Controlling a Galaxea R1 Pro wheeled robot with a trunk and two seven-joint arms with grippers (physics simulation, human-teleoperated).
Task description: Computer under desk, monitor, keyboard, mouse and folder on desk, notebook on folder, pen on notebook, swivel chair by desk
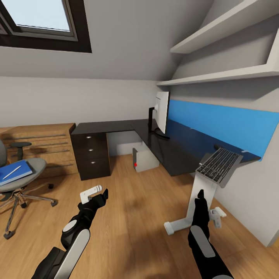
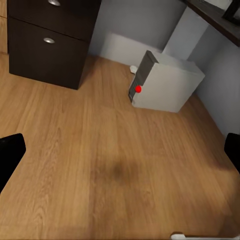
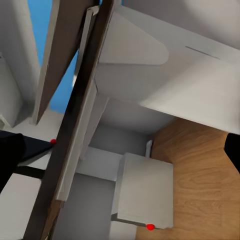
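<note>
Keyboard work looks like the job right now. The keyboard (image 1: 219,166) sits tipped up at the near end of the desk (image 1: 178,149), with one side hanging past the edge, well apart from the monitor (image 1: 162,112), which stands farther back on the desk. The right gripper (image 1: 200,193) is just under the keyboard, and in the right wrist view its fingers (image 3: 10,155) are spread wide, not pinching anything. To do this step well, it should probably take the keyboard by its hanging edge, lift it flat, and slide it along the desk until it lies beside the monitor, so it cannot slip off to the floor (image 1: 128,217). The left gripper (image 1: 101,195) hangs over the floor with its fingers (image 2: 10,150) wide too, holding nothing. The computer (image 1: 145,159) is already under the desk. The blue folder (image 1: 17,173) lies on the swivel chair (image 1: 37,164) with the pen (image 1: 11,173) on top. It is hard to tell if a notebook is in that blue pile. A small dark bump behind the keyboard may be the mouse, but it is too small to be sure. The chair is cut off at the picture's edge.
</note>
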